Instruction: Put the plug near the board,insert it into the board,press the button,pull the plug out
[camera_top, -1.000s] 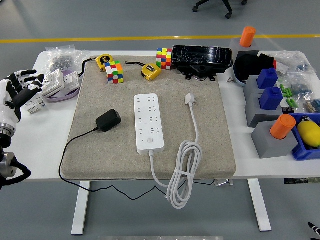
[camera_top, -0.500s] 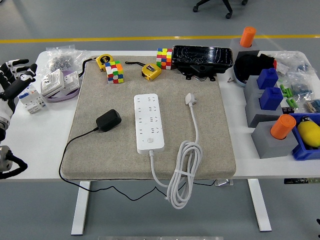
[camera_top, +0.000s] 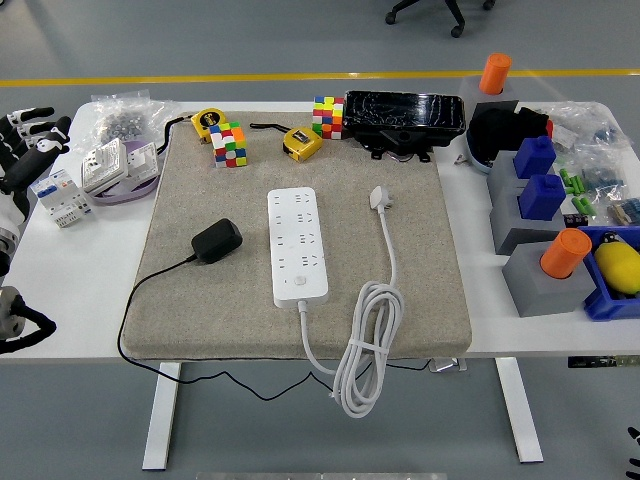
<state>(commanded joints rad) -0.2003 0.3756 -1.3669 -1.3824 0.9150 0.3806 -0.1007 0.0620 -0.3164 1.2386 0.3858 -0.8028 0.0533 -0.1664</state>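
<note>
at the worktop's (camera_top: 90, 300) near left edge the left hand (camera_top: 22, 150) hangs over the white surface, its black and white fingers (camera_top: 40, 125) spread apart and holding nothing. well to its right and a little nearer, the black plug adapter (camera_top: 216, 241) lies on the beige felt mat (camera_top: 420, 290), its black cord (camera_top: 140, 300) trailing off the front edge. just right of the adapter, apart from it, lies the long white power strip (camera_top: 299, 246), its own white cable coiled (camera_top: 365, 350) at the front. just right of the hand sit small white sockets (camera_top: 110, 165) and, farther right, two coloured puzzle cubes (camera_top: 228, 144).
</note>
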